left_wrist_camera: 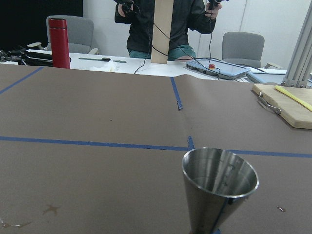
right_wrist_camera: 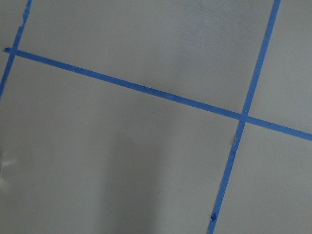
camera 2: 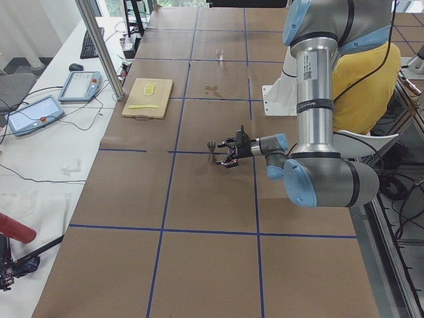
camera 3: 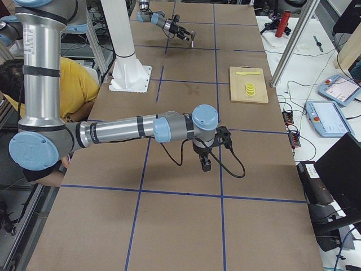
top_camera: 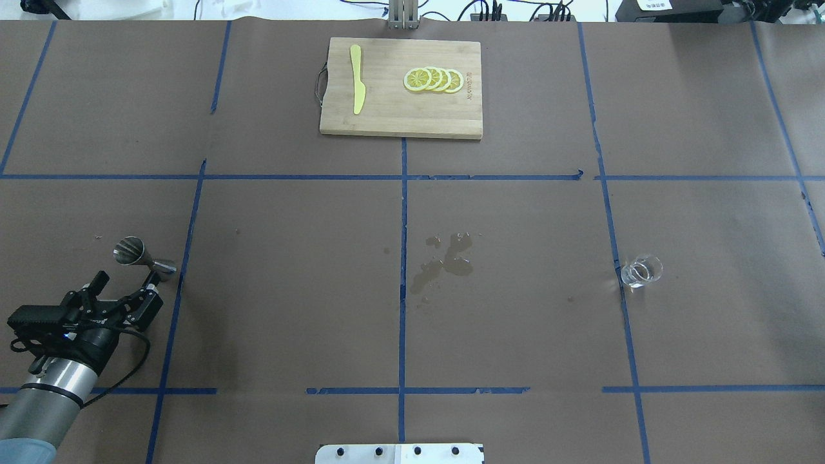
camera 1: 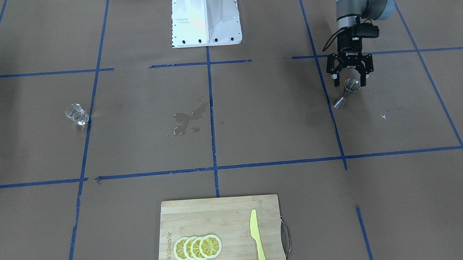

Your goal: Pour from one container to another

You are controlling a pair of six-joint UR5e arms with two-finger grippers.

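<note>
The stainless-steel jigger (camera 1: 345,93) stands upright on the brown paper table cover (top_camera: 290,290), well off to the robot's left of the wet patch (top_camera: 445,261) that darkens the middle of the table. It is hourglass-shaped, two shiny grey cones meeting at a narrow waist. The left wrist camera looks into its upper cone, where the inner wall reflects the room; no liquid can be made out inside.

The left gripper (camera 1: 350,84) sits low on the same side of the wet patch, just behind the jigger, with its fingers spread wide. The upper cone shows between the two fingertips in the front-facing view, yet neither finger presses on it.

The clear glass measuring cup (top_camera: 641,270) is on the opposite side of the wet patch, well off to the robot's right, beside a blue tape line (top_camera: 622,303). It is small, cylindrical and transparent, and it looks upright. Whether it holds anything cannot be told.

The right gripper (camera 3: 205,165) points down at the table, well away from the wet patch towards the robot's right end. Only the side view shows it, and its fingers are wide apart.

Beyond the wet patch, at the table edge far from the robot, lies a wooden cutting board (top_camera: 387,119) with a row of lemon slices (top_camera: 433,79) and a yellow knife (top_camera: 356,87)
</note>
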